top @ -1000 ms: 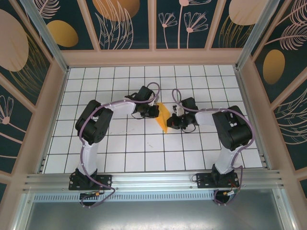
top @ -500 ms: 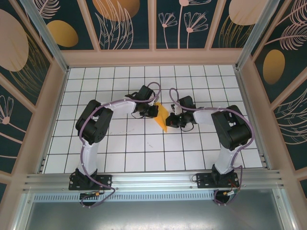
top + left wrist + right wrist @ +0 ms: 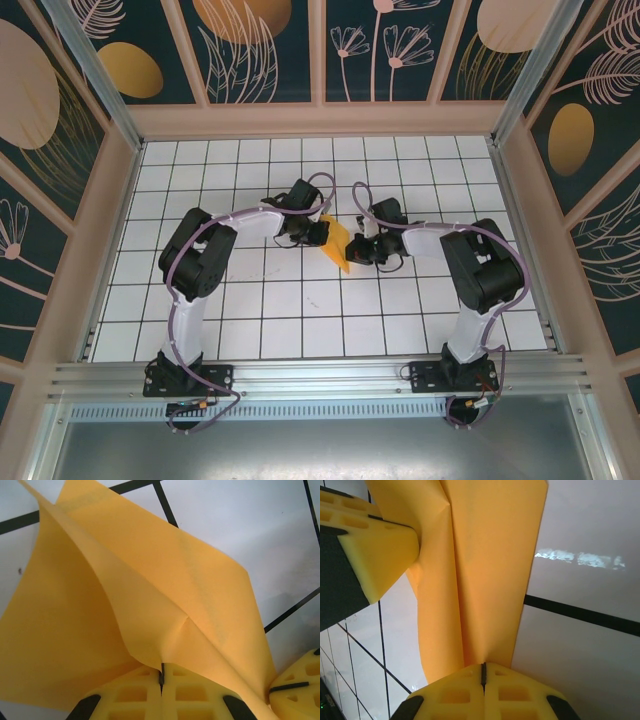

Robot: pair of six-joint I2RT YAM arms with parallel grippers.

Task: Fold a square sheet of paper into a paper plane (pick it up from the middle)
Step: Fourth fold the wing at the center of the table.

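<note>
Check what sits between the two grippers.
The folded paper, pinched by the left gripper and the right gripper from either side; the top view shows it.

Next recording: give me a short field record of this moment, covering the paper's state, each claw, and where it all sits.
paper: orange-yellow, creased lengthwise, standing up rather than lying flat, not yet a finished plane
left claw: shut on the paper
right claw: shut on the paper, at the opposite side
location: between the two claws, around the middle of the white grid table
paper touching table: cannot tell
</note>
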